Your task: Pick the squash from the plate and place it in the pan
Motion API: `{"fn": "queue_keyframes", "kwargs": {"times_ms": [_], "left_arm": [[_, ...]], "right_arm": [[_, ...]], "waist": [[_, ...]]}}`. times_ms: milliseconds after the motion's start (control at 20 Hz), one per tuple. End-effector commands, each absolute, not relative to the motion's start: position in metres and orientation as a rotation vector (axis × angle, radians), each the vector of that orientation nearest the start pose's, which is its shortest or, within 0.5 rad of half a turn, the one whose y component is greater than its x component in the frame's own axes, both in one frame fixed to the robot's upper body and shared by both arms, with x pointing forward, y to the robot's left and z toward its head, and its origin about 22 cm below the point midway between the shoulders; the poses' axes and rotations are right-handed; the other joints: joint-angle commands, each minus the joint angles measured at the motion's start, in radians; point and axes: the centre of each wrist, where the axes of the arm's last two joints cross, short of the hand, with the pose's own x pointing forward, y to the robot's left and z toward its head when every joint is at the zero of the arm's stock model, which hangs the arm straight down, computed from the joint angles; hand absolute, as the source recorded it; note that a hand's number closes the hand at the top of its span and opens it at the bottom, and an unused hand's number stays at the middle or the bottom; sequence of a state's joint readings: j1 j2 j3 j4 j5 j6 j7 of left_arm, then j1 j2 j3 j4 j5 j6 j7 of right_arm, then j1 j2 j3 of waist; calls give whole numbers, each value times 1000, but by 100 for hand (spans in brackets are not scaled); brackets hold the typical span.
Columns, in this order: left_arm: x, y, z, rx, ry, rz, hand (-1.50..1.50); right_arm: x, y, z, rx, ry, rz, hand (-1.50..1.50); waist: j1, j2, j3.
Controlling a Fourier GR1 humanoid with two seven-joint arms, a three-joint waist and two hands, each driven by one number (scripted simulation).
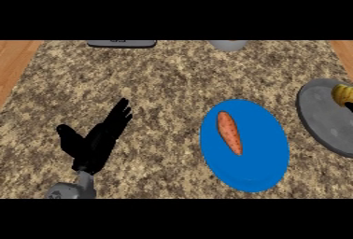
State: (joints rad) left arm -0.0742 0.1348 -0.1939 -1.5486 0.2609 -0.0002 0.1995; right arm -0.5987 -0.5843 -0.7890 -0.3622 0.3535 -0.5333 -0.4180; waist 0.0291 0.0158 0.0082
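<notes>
I see a sweet potato [230, 132], long and orange, lying on the blue plate [262, 172], not touched by anything. The grey pan [318, 122] stands just right of the plate, and a yellow object [343, 93] at its far edge is cut off by the frame, the squash. My left hand [96, 140] rests open, fingers straight and together, well apart from the plate. The right hand is barely visible. I judge the pick is done and the squash is in the pan; next the right hand must move away.
</notes>
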Motion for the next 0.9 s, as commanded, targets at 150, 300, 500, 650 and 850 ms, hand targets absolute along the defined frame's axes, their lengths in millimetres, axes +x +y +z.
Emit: {"fn": "queue_keyframes", "kwargs": {"times_ms": [150,300,500,650,850], "left_arm": [[260,214,18,-230,-1369,-104,0],[250,221,19,-235,-1364,-85,0],[244,212,14,-237,-1371,-93,0],[250,220,5,-233,-1363,-92,0],[251,224,8,-223,-1365,-79,0]], "right_arm": [[252,-521,-8,-980,-1408,-471,-150],[220,-538,-17,-925,-1411,-433,-150],[181,-544,-37,-839,-1484,-404,-150],[173,-553,-31,-796,-1506,-385,-150],[148,-565,-28,-774,-1529,-352,-150]], "waist": [[-14,-5,-3],[-8,-6,-3],[-17,-10,-3],[-19,-10,-5],[-28,-15,-7]]}}
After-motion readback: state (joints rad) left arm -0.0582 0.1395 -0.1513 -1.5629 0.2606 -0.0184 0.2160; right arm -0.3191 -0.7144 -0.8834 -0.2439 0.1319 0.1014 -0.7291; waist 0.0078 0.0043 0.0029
